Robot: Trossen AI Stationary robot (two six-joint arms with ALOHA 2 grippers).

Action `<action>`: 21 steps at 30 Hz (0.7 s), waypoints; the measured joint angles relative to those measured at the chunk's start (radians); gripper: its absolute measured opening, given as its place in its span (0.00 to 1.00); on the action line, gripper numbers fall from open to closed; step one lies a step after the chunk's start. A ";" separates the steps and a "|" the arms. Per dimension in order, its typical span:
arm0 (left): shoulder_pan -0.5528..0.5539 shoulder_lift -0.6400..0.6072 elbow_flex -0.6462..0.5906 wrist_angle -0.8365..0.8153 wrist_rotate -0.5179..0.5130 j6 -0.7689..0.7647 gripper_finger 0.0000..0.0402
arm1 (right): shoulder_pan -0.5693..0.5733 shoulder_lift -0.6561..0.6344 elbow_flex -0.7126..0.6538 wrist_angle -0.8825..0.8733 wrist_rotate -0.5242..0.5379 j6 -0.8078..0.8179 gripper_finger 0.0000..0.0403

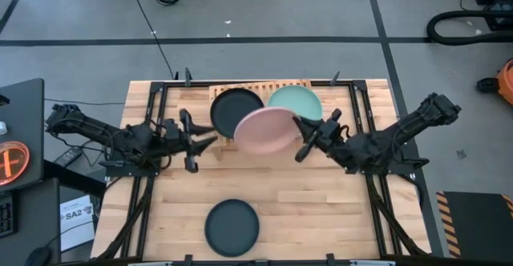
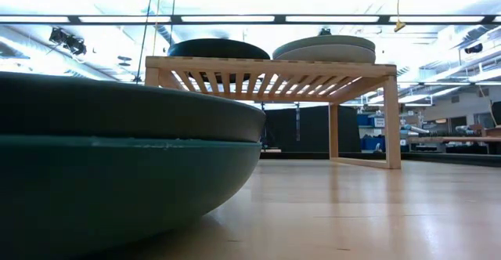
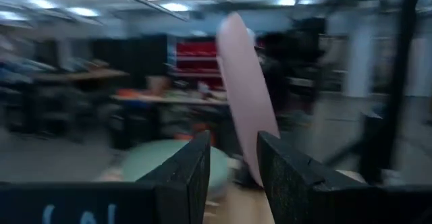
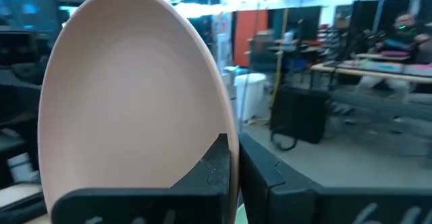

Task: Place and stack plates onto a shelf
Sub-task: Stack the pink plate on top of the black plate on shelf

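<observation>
Nearest, on the wooden tabletop [image 1: 321, 210] well in front of the shelf [image 1: 260, 90]: a stack of two plates, charcoal plate [image 1: 232, 227] on top, dark teal plate [image 2: 117, 189] beneath it, the pair filling the low view's foreground, rims touching.

Farther in, short of the shelf's front edge: left gripper [image 1: 202, 140], fingers spread and released, nothing between them, pointed toward the shelf's left half. Left wrist view: both dark fingers [image 3: 189, 177] apart, empty gap between.

Level with it, off the shelf's right half: right gripper [image 1: 304, 135], clenched on the rim of the salmon pink plate [image 1: 267, 130]. Plate raised above the tabletop, hanging over the shelf's front edge, overlapping the two plates behind it as seen from above. Right wrist view: fingers [image 4: 219, 163] pinched on the plate's edge, plate face wide and tilted ahead. Left wrist view: same plate [image 3: 244, 96] seen edge-on, near upright.

Farthest, on the shelf itself: black plate [image 1: 236, 108] on the left half, mint green plate [image 1: 298, 99] on the right half. Low view: mint green plate resting on a pale plate [image 2: 329, 54] under it, black plate [image 2: 218, 48] beside them, all on the slatted top.
</observation>
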 joint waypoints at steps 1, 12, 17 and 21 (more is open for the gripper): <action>0.000 0.000 0.000 0.016 -0.032 0.030 0.32 | -0.015 0.000 0.000 0.011 0.001 -0.014 0.05; 0.035 0.002 0.000 0.073 -0.122 0.167 0.32 | -0.201 0.078 0.000 0.174 -0.062 -0.100 0.05; 0.065 0.002 0.000 0.073 -0.172 0.169 0.32 | -0.246 0.151 0.000 0.331 -0.142 -0.167 0.05; 0.091 0.002 0.000 0.074 -0.197 0.169 0.32 | -0.262 0.209 0.000 0.462 -0.162 -0.228 0.05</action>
